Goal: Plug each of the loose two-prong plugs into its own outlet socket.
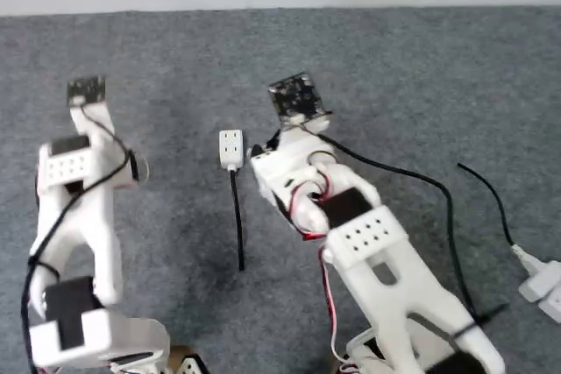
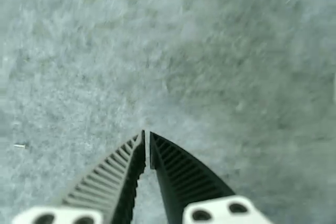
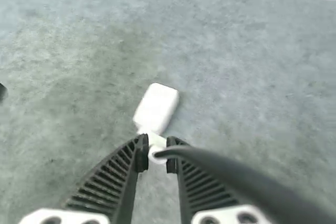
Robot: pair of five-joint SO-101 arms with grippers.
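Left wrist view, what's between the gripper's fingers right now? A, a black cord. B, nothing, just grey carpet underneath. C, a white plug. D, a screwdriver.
B: the left gripper has its fingers closed together with nothing between them, and beneath it lies grey carpet.

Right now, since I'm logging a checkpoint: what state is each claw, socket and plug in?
Socket: lying on the carpet, nothing plugged in.
Plug: loose, not plugged in.
Left claw: shut, empty.
Right claw: shut on the plug.
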